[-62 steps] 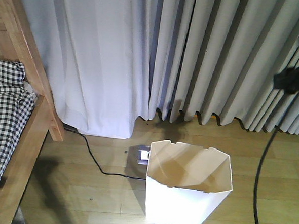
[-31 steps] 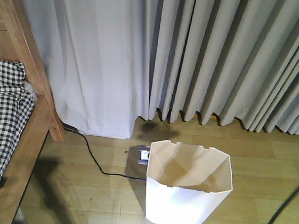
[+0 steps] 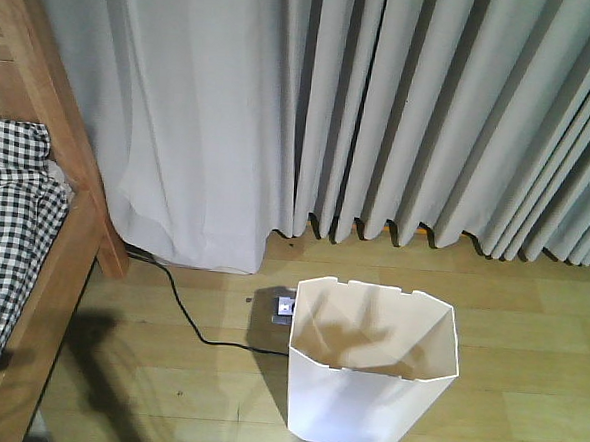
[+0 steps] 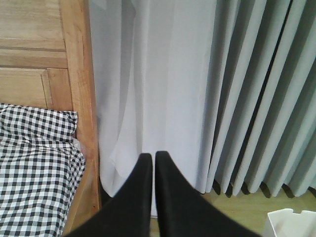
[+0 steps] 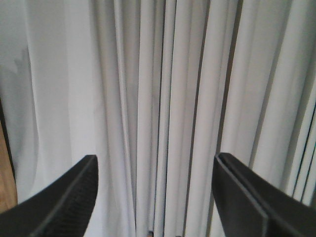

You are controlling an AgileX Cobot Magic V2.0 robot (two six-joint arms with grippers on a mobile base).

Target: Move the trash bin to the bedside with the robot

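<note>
Bin (image 3: 372, 376) stood upright on the floor (image 3: 165, 373), near the bed (image 3: 32, 265) but apart from it. My left gripper (image 4: 149, 163) was pressed together, right gripper (image 5: 155, 182) spread wide; both faced curtains (image 3: 382, 106), holding nothing.

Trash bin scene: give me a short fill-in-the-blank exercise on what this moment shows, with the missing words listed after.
1. The white trash bin stands upright on the ___ floor.
2. The left gripper is ___.
3. The right gripper is ___, with only curtains between its fingers.
4. The bedding on the wooden bed has a black-and-white ___ pattern.

Missing words: wooden; shut; open; checked
</note>
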